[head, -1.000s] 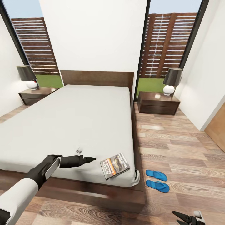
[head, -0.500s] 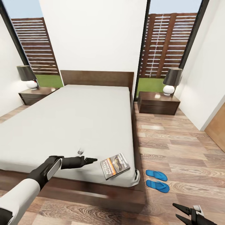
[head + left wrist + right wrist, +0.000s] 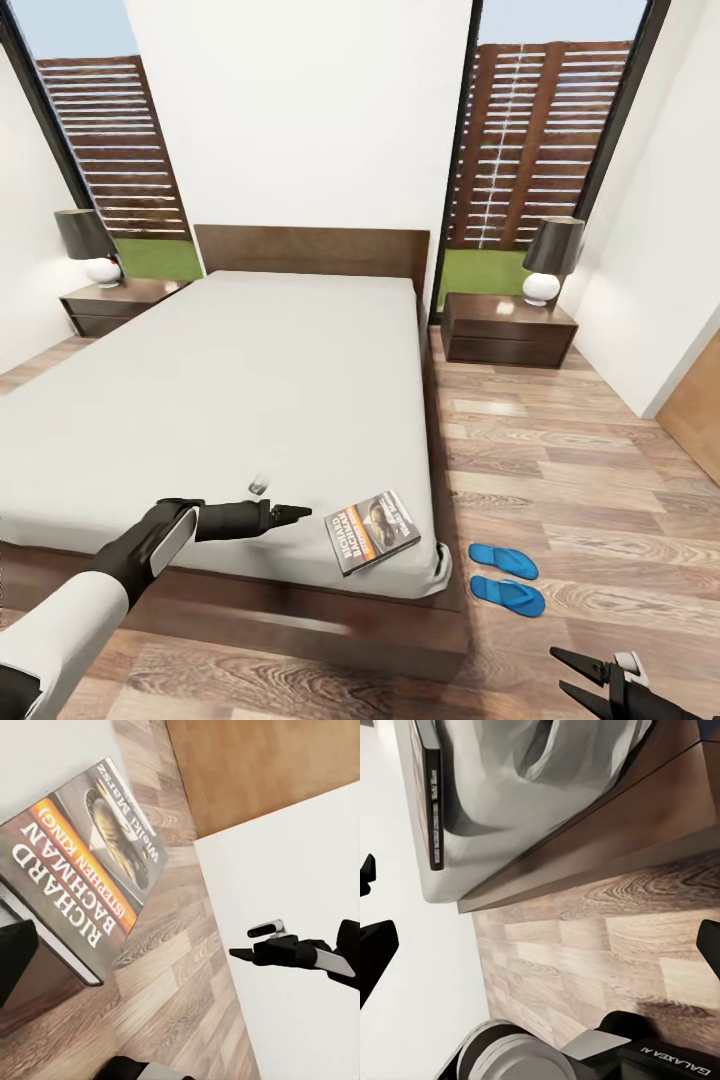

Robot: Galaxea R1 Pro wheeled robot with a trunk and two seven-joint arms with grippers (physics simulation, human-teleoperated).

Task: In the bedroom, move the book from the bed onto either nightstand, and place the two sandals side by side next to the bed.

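The book (image 3: 372,530) (image 3: 82,862) lies flat near the foot corner of the bed (image 3: 240,390), its cover up. My left gripper (image 3: 300,515) (image 3: 184,952) hovers low over the mattress just left of the book, fingers open and pointing at it, not touching. The two sandals (image 3: 502,560) (image 3: 508,596) lie side by side on the floor by that bed corner. My right gripper (image 3: 572,673) (image 3: 542,945) hangs open low over the floor in front of the sandals, empty. The right wrist view catches the book's edge (image 3: 433,795) on the mattress. A nightstand (image 3: 508,330) stands right of the headboard, another nightstand (image 3: 115,303) left.
Each nightstand carries a dark-shaded lamp (image 3: 548,258) (image 3: 88,245). Wood-plank floor (image 3: 560,450) runs along the bed's right side to the white wall and a brown door (image 3: 700,410). The bed's dark frame (image 3: 300,625) juts out below the mattress.
My left gripper has crept slightly right toward the book. The right gripper has risen a little at the lower right. Book and sandals lie as before.
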